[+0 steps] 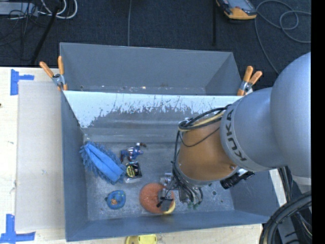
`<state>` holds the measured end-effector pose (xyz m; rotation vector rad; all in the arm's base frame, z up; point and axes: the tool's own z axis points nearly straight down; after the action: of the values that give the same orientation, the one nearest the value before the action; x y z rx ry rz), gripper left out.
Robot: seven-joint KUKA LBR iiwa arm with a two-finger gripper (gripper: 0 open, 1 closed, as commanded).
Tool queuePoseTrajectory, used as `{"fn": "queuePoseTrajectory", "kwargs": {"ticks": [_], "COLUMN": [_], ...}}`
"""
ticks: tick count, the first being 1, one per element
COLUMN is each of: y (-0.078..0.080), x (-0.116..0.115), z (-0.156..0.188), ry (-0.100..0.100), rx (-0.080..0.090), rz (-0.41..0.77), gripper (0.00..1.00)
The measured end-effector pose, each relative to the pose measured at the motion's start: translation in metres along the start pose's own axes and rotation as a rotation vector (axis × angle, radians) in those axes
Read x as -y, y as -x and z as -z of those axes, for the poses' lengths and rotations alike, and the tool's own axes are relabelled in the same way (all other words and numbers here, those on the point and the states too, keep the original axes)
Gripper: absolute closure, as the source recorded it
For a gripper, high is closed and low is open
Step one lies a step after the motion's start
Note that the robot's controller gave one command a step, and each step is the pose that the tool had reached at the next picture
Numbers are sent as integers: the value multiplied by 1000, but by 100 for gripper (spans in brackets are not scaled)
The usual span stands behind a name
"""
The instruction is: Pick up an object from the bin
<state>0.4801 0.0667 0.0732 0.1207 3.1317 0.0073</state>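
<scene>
Well, the arm (pixel 266 128) comes in from three o'clock and bends down into the grey bin (pixel 147 75), its orange wrist cover (pixel 200 154) hanging over the floor's right half. The gripper (pixel 169 196) is low at about five o'clock on the bin floor, close to the front wall. Whether it is parted or clenched I cannot tell from here; dark parts and cables crowd the tip.

Right at its nine o'clock side lies a round orange-brown thing (pixel 150 197), ball-like or a thick disc, at roughly six o'clock on the floor. The tip overlaps that thing's three o'clock edge. Being round, it has no long axis to speak of and points no particular way. A small yellow piece (pixel 170 208) peeks out at its five o'clock side, below the gripper; what it is I cannot make out.

The rest lie well apart toward nine o'clock. A shaggy blue cloth (pixel 101 161) has its long axis running from ten o'clock to four. Just beside its lower end sits a black and yellow tape measure (pixel 133 172), with a small blue and silver item (pixel 133 151) at its twelve o'clock. A flat blue disc with an orange centre (pixel 116 200) sits at the orange thing's nine o'clock, near but not touching.
</scene>
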Motion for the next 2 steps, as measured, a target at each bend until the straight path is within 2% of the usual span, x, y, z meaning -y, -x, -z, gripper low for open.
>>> {"fn": "queuePoseTrajectory", "kwargs": {"ticks": [1,2], "y": [-5,31], "x": [-19,16], "z": [51,70], "ry": [-7,-3], "rx": [-15,-5], "rz": [6,36], "gripper": [100,100]}}
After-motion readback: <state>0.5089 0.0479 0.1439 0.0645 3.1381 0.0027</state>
